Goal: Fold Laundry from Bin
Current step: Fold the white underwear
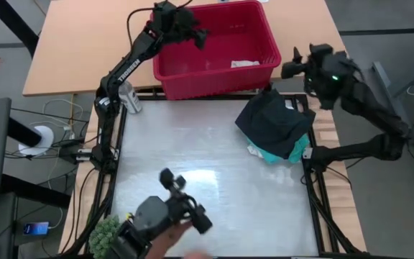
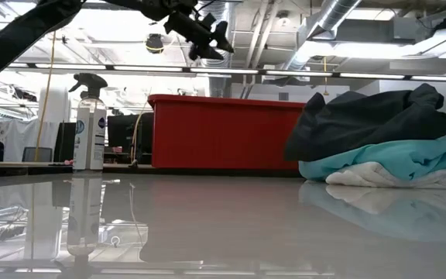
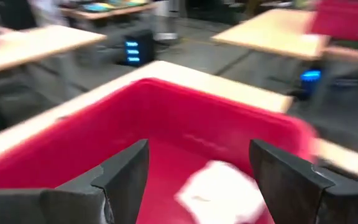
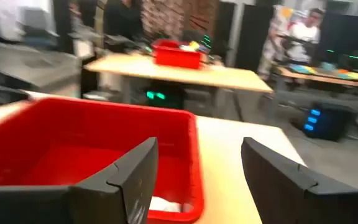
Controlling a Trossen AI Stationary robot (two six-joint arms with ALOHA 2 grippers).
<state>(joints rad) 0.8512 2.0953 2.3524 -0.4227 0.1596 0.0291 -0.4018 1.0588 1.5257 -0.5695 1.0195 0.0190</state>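
Jaws wide, empty: left gripper (image 1: 201,37) over bin (image 1: 264,29), right gripper (image 1: 294,65) beside. Fetching step; next, descend onto pale piece (image 1: 244,63).

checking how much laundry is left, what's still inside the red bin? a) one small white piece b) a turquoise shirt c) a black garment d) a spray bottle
a: the high view shows only a small white piece lying in the red bin, while the black garment and turquoise shirt sit piled on the table.
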